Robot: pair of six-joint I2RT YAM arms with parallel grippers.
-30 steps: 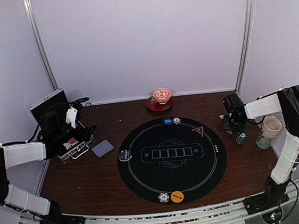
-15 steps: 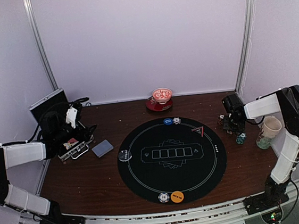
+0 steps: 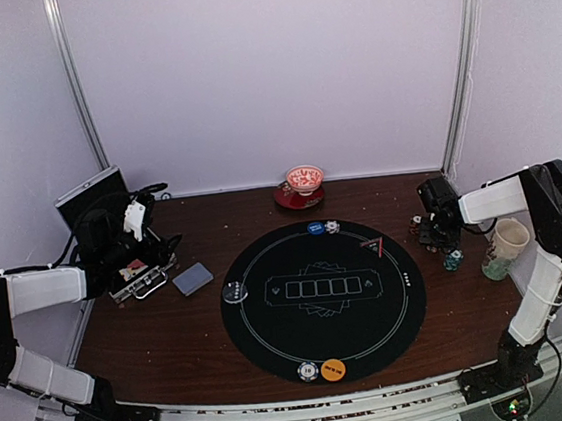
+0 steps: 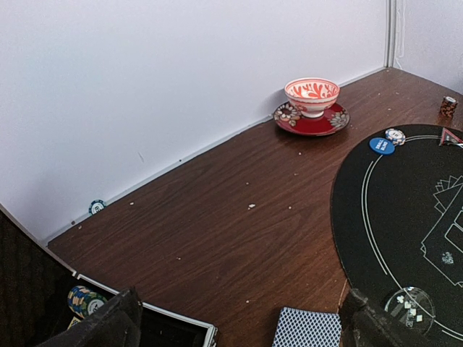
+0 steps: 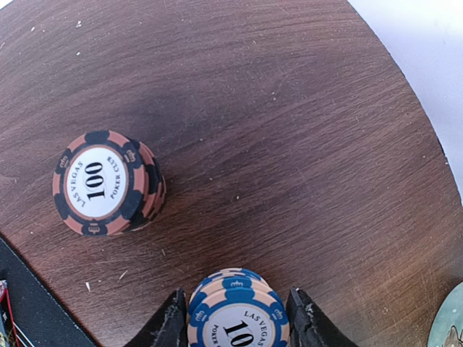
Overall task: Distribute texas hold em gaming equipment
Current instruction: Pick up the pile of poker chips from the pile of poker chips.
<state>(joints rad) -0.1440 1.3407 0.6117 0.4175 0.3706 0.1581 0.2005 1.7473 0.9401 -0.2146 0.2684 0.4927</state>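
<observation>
In the right wrist view my right gripper (image 5: 235, 325) is shut on a stack of blue-and-peach poker chips (image 5: 239, 314), one finger against each side. A second stack marked 100, in black and peach (image 5: 105, 184), stands apart to its left. From above, that gripper (image 3: 436, 232) is at the right of the black mat (image 3: 274, 332). My left gripper (image 4: 242, 329) hangs open over the chip case (image 3: 132, 278), with the grey-blue card deck (image 4: 307, 329) just beside it. A blue disc (image 3: 315, 228), a clear disc (image 3: 234, 292) and an orange disc (image 3: 333, 370) lie on the mat's rim.
A red-and-white bowl (image 3: 305, 178) on its red saucer (image 4: 293, 124) stands at the back wall. A cup (image 3: 506, 245) and a teal chip stack (image 3: 453, 260) are at the far right. More chips (image 4: 85, 300) sit in the case. A lone chip (image 4: 96, 207) lies by the wall.
The right gripper's fingers have narrowed onto the blue-and-peach stack. The left arm has not moved.
</observation>
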